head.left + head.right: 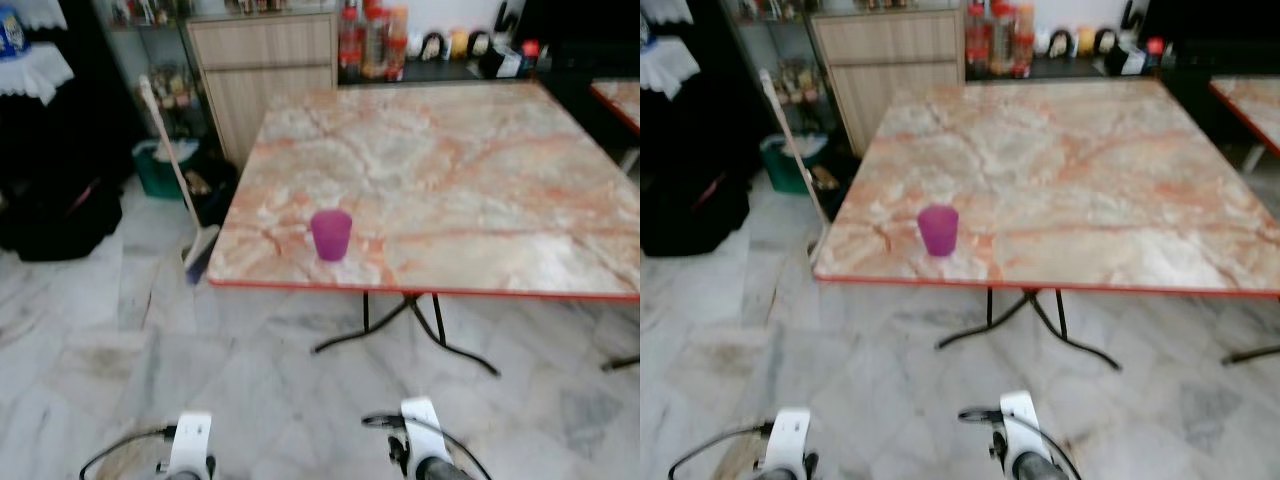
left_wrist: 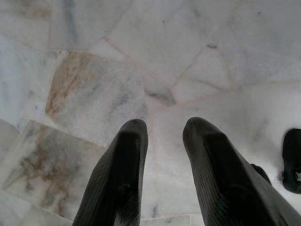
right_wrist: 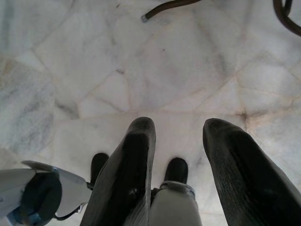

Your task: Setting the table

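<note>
Purple cup (image 1: 331, 235) stands alone near the front edge of the marble surface (image 1: 470, 180). Best step closer first (both arms hang low).

Left claw (image 2: 162, 136) points at the floor (image 2: 188, 42), fingers apart, holding nothing.

Right claw (image 3: 181, 136) is the same: apart and empty, so lift it slowly toward the cup.

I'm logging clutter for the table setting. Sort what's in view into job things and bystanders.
For the job:
purple cup, upright near the table's front edge
marble table
left gripper and right gripper, both open, empty, hanging over the floor

Just lying about:
broom
green bin
wooden cabinet
bottles
</note>
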### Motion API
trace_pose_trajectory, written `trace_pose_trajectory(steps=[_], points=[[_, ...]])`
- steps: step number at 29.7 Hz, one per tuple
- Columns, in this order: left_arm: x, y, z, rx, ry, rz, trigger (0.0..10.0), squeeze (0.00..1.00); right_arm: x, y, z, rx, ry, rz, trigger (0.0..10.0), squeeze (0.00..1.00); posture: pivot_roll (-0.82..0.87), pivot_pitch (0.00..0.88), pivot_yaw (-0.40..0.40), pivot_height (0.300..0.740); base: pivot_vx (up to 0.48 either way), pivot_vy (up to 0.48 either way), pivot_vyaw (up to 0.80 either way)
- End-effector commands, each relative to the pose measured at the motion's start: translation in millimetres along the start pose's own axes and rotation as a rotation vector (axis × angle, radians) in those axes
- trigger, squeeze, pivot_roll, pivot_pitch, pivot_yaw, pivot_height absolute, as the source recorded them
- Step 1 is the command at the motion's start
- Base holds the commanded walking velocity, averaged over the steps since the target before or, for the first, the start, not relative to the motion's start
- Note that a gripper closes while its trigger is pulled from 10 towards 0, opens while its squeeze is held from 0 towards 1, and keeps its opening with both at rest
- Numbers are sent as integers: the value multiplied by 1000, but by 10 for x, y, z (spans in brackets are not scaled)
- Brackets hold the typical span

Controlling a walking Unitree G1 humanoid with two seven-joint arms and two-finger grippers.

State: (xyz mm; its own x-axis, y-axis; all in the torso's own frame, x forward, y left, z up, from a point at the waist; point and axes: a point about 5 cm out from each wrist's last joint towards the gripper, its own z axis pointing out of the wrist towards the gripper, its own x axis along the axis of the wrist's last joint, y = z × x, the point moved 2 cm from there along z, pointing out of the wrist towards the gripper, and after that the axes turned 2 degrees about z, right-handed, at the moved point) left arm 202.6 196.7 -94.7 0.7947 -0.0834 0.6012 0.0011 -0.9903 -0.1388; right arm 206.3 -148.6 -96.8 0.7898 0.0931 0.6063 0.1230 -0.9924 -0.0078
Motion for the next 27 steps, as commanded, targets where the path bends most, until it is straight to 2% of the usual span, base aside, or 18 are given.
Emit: trace_pose_trajectory(steps=[1, 4, 27], points=[[-12, -5, -2, -2, -4, 23, 10000, 0, -23, 7, -3, -10, -8, 13, 10000, 0, -140, 0, 81, 740, 0, 0, -619], [-14, -5, -2, -3, -4, 24, 10000, 0, -19, -1, -4, -4, -2, -5, 10000, 0, -140, 0, 81, 740, 0, 0, -500], [-8, -3, -3, -12, 1, 46, 10000, 0, 7, 27, -3, -11, 10, -10, 10000, 0, -151, 0, 86, 740, 276, 0, 0]])
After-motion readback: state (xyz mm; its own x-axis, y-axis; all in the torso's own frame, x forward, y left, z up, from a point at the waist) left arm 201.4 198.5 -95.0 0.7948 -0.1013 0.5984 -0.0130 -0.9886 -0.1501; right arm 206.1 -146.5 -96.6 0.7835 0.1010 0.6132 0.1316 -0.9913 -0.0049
